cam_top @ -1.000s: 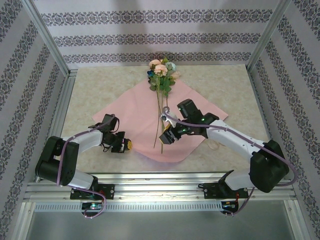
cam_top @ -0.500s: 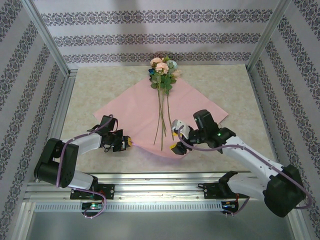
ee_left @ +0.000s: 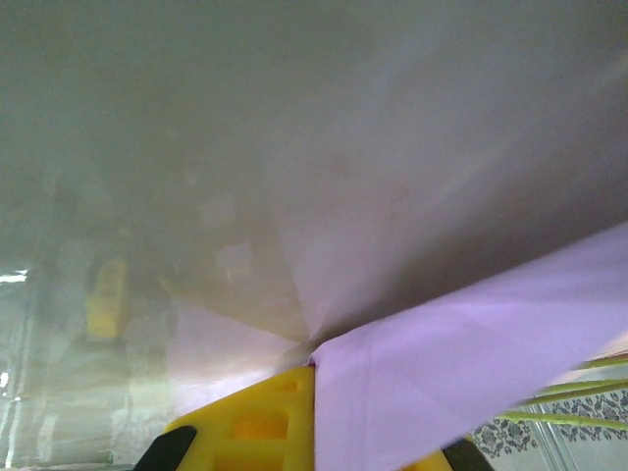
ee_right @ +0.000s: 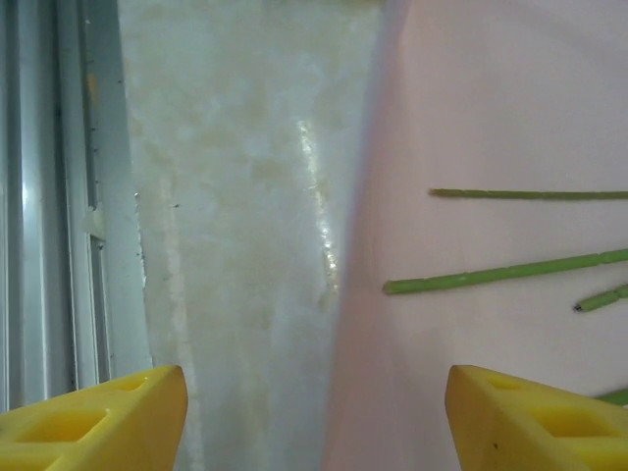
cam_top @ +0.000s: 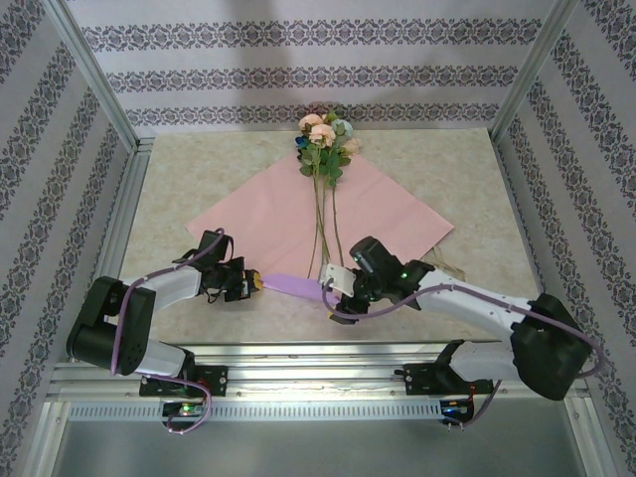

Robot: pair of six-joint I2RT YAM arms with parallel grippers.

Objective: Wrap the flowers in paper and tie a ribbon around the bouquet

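The paper (cam_top: 263, 214) lies flat, pink face up. The flowers (cam_top: 323, 144) lie along its diagonal, stems toward the near corner. Near edge is folded over, lilac showing, prob. to start the wrap. R gripper (cam_top: 333, 298) is spread wide astride that edge. L gripper (cam_top: 250, 283) sits at the fold end; it is closed, pinching the paper.

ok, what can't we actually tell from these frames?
Left gripper: in the left wrist view the lilac fold of the paper covers one finger and the image is blurred; still, it is clamped on the fold.
Right gripper: open, fingers cut off by the right wrist view's bottom edge; height over the paper unclear.
Flowers: stems run off that view's right edge.
Ribbon: top view, a pale scrap, mostly behind the right arm.
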